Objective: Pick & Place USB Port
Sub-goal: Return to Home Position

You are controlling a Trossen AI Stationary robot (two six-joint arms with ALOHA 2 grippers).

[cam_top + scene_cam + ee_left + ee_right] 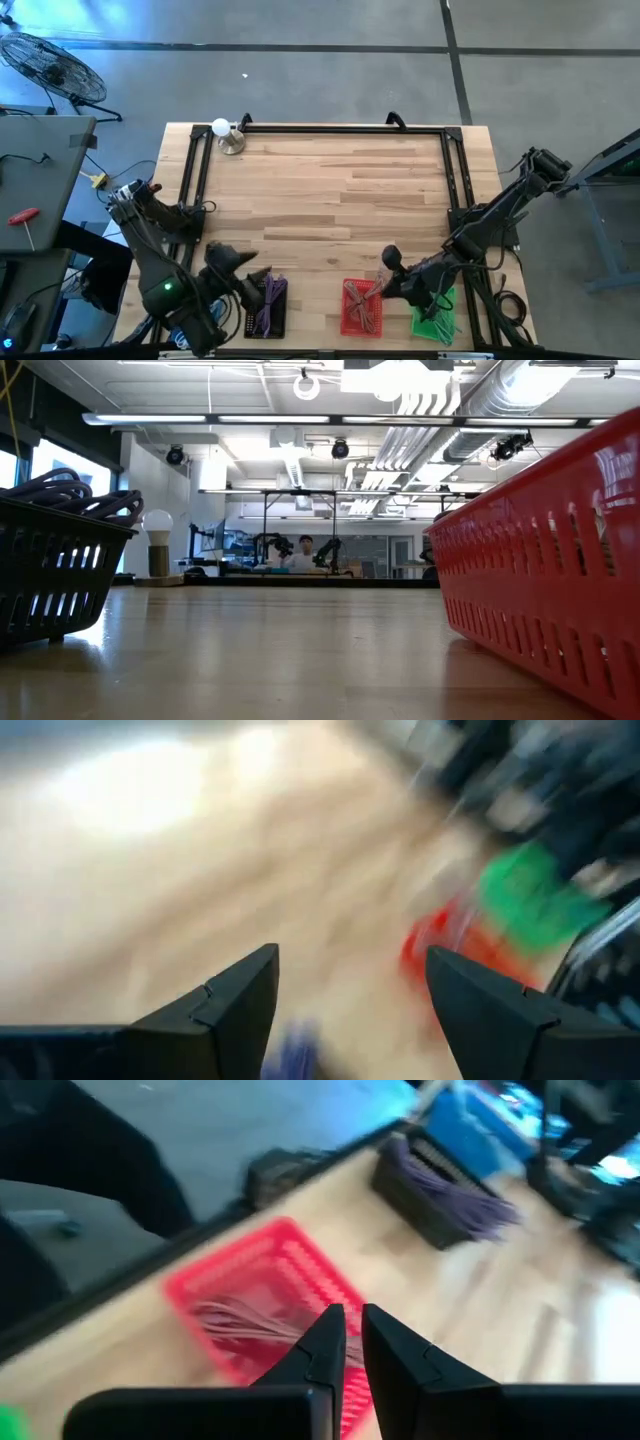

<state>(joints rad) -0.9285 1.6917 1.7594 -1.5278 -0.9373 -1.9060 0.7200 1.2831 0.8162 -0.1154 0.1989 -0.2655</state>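
Charger cables lie binned, purple cable (268, 298) in the black bin (252, 324) and pink cable (363, 304) in the red bin (346, 324), so we swing the left gripper (350, 960), jaws apart, and the right gripper (350, 1318), jaws together, toward home, well above the bins.

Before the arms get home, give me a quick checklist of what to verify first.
1. Purple cable inside black bin: ok.
2. Pink cable inside red bin: ok.
3. Left fingers open, nothing between them: ok.
4. Right fingers shut, holding nothing: ok.
5. White cable binned: cannot tell, it does not show.
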